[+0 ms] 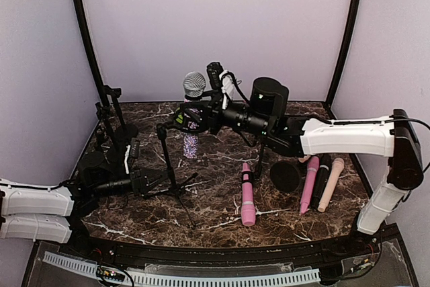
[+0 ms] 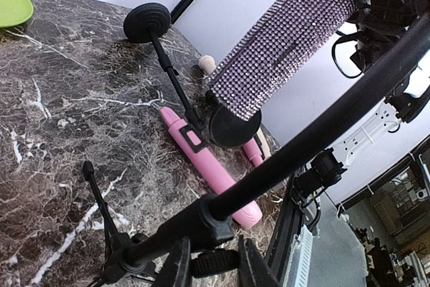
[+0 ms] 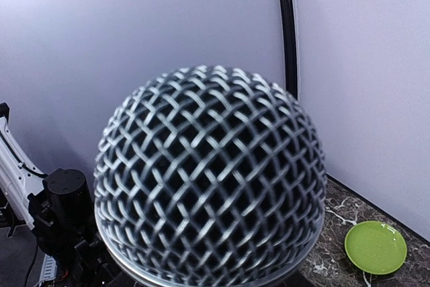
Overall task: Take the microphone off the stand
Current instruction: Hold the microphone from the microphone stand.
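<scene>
Top external: microphone (image 1: 194, 85) clamped in right jaws is best drawn straight up, stand (image 1: 166, 154) pinned by left jaws.

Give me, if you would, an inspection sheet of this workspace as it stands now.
Surface: dark veined marble table, no spills seen.
Job's things: microphone not yet out of the stand.
Clutter: spare microphones lying at right; spare stands back left; green plate.
Grippers: left gripper shut on the stand low down; right gripper around the microphone below its head, grip unclear.
Cables: black lead along the right arm.
Surroundings: plain lilac walls, black frame posts.
</scene>
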`<act>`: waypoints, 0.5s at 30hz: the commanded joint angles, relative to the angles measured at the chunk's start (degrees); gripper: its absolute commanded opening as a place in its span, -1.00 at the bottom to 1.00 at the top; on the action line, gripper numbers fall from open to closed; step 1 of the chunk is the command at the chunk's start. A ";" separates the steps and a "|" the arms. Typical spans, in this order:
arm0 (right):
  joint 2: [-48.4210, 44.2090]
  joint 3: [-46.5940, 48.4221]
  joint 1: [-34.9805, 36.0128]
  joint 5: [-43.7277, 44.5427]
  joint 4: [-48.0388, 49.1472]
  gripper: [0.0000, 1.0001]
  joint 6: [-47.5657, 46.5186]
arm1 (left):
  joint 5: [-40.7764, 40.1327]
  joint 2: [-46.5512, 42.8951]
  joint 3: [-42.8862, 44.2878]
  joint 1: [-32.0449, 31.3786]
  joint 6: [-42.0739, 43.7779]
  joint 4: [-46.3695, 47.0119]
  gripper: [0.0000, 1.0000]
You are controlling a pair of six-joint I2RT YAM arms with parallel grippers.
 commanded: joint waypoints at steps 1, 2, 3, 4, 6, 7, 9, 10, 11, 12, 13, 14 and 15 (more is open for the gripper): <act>-1.45 -1.98 -0.63 2.21 0.17 -0.68 -0.29 | 2.56 -0.74 -3.01 -0.27 -6.32 -4.21 -0.91; -1.50 -2.09 -0.61 2.27 0.34 -0.68 -0.13 | 1.48 -1.71 -2.95 -0.23 -5.88 -4.90 -0.81; -1.51 -2.18 -0.59 2.36 0.47 -0.68 -0.03 | 0.82 -2.27 -2.41 -0.24 -4.36 -6.84 -0.75; -1.51 -2.20 -0.61 2.38 0.51 -0.68 0.06 | -0.40 -3.55 -1.95 -0.26 -3.36 -8.19 -0.64; -1.59 -2.21 -0.57 2.40 0.45 -0.68 0.16 | -2.10 -5.45 0.48 -0.27 1.17 -13.12 -0.45; -1.59 -2.13 -0.61 2.45 0.35 -0.68 0.16 | -3.02 -6.03 2.75 -0.27 4.41 -17.01 -0.38; -1.72 -2.12 -0.59 2.49 0.09 -0.69 0.10 | -3.53 -7.43 6.16 -0.27 9.68 -22.02 -0.15; -1.76 -2.12 -0.59 2.56 0.00 -0.68 0.10 | -3.71 -8.00 8.22 -0.23 11.26 -23.47 -0.03; -1.77 -2.16 -0.57 2.76 0.00 -0.68 0.08 | -3.97 -8.23 9.07 -0.25 14.18 -26.14 0.01; -1.77 -2.20 -0.59 2.76 -0.02 -0.68 0.07 | -4.06 -8.64 10.46 -0.29 15.53 -27.20 0.09; -1.77 -2.20 -0.57 2.80 -0.02 -0.68 0.12 | -4.21 -8.77 11.03 -0.32 17.91 -29.01 0.13; -1.77 -2.21 -0.59 2.83 -0.02 -0.68 0.17 | -4.27 -8.97 11.90 -0.31 18.85 -30.38 0.19; -1.81 -2.21 -0.59 2.87 0.05 -0.68 0.19 | -4.46 -9.02 12.23 -0.33 20.52 -30.86 0.23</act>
